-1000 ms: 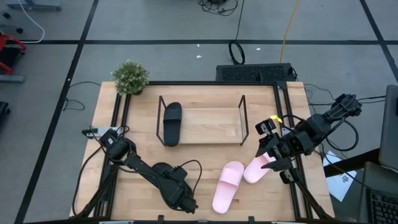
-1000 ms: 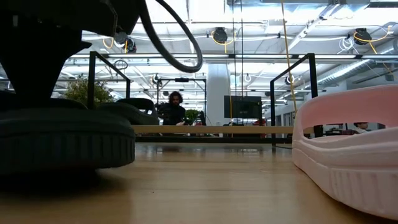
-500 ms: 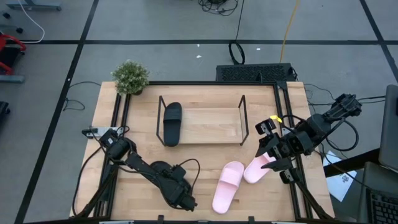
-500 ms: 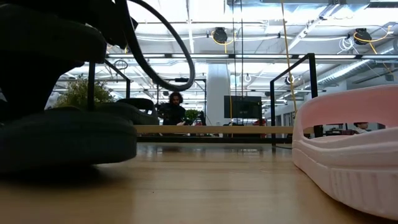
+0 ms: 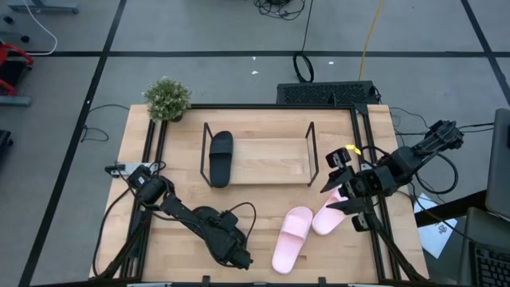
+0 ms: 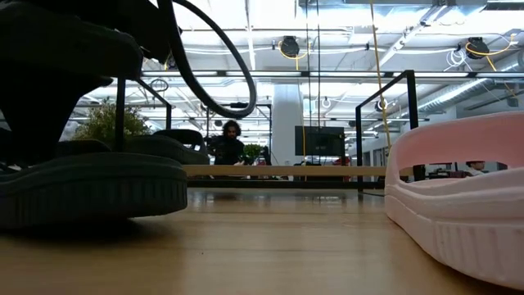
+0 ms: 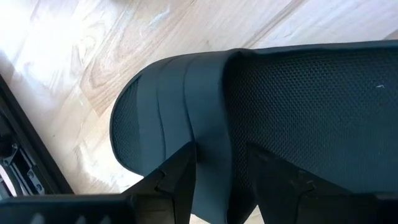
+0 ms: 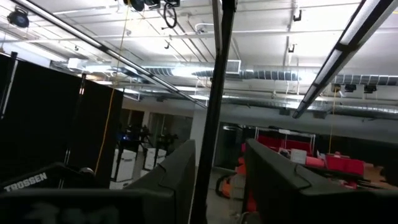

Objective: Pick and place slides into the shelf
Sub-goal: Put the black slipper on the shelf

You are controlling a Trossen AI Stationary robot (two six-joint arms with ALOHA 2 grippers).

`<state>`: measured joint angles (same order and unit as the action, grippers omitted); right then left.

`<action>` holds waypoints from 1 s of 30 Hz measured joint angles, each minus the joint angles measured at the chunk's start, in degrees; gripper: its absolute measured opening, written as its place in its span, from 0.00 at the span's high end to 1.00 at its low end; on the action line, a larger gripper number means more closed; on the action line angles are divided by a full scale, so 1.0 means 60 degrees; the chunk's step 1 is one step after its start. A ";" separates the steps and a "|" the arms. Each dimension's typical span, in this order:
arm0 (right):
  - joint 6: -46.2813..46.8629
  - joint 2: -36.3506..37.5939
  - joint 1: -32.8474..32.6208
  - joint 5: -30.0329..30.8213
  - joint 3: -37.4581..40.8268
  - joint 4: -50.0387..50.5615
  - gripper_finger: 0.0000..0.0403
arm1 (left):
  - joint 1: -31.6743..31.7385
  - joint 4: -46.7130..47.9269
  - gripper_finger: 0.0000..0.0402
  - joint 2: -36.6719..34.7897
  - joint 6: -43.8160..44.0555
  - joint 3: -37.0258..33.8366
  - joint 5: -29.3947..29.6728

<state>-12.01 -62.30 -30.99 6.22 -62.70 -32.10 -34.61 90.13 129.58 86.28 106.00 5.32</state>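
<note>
Down near the table's front edge [image 5: 171, 239], left gripper [image 5: 239, 260] parted over black slide [image 7: 261, 112]; right gripper [image 5: 339, 195] parted, empty.

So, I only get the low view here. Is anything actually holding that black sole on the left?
Observer: No. The left wrist view shows the left gripper with its fingers parted at the broad strap of the matte black slide sandal.
Operator: Is anything in the shelf?
Observer: From above, one other black slide lies at the left end of the black metal-rod shelf.
Operator: And the right arm?
Observer: The right gripper hangs open off the shelf's right end, close to a light pink slide.
</note>
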 joint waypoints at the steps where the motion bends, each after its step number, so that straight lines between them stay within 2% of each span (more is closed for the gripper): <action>1: -0.0003 0.0000 0.0025 0.0000 0.0024 0.0006 0.68 | -0.0004 0.0000 0.63 -0.0004 -0.0007 0.0000 -0.0010; 10: -0.0027 -0.0004 0.0034 -0.0024 0.0059 -0.0029 0.68 | 0.0000 -0.0009 0.64 -0.0051 -0.0019 0.0000 -0.0075; 22: -0.0014 -0.0004 0.0034 -0.0037 0.0059 -0.0033 0.68 | -0.0011 -0.0036 0.98 -0.0062 -0.0531 0.0018 0.0056; 30: -0.0010 -0.0004 0.0031 -0.0040 0.0059 -0.0033 0.68 | -0.0007 -0.0033 0.99 -0.0062 -0.0434 0.0018 0.0106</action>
<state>-12.08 -62.33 -30.81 5.98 -62.35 -32.29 -34.65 89.93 129.21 83.68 106.10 5.96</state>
